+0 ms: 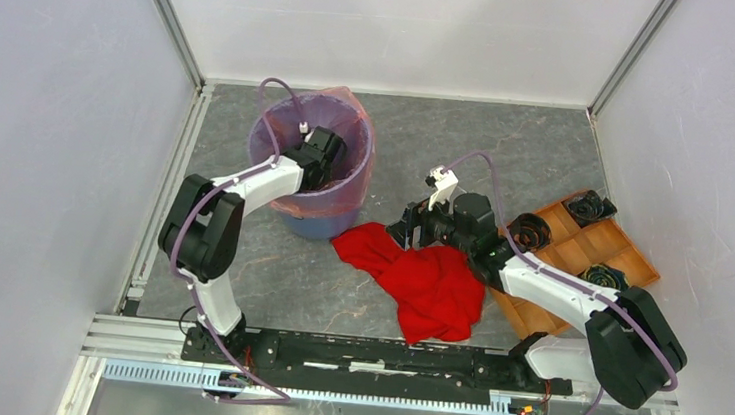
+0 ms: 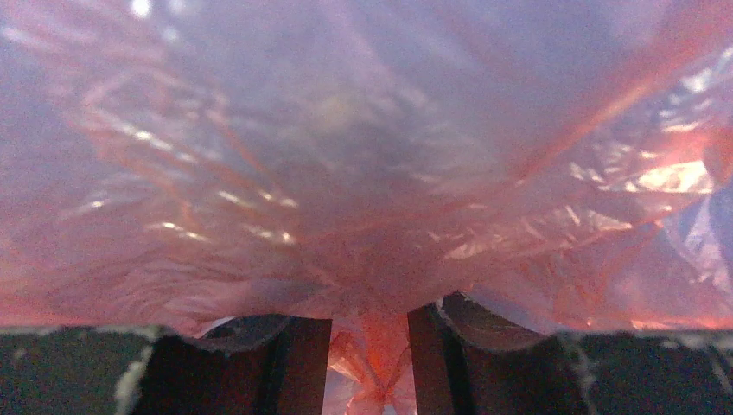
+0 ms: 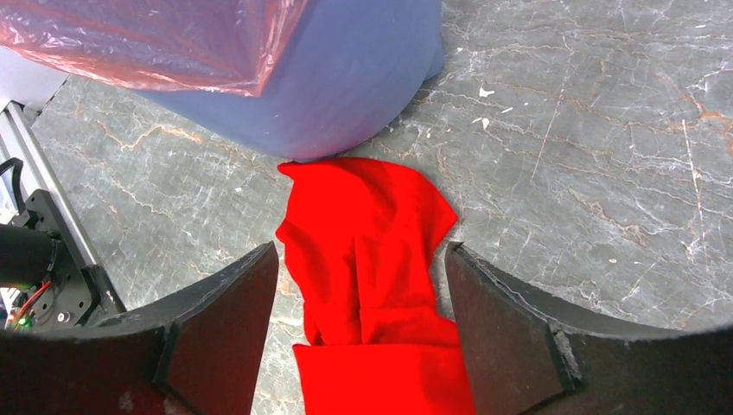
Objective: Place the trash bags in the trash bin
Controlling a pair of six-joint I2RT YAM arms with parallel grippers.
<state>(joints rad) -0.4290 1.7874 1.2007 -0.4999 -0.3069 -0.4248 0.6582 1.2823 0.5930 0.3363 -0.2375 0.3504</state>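
Lining the trash bin (image 1: 317,225), the trash bag (image 1: 347,105) drapes over its rim; inside, the left hand (image 2: 370,316) is part open, the right hand (image 3: 361,259) hangs wide open, empty, above red cloth (image 3: 372,225). Closing the left hand on the film seems left.

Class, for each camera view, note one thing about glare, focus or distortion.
Top external: evenly lit and sharp, walls splaying outward; left wrist: the trash bag fills the frame, soft, with white glints on its wrinkles; right wrist: red cloth and table crisp.
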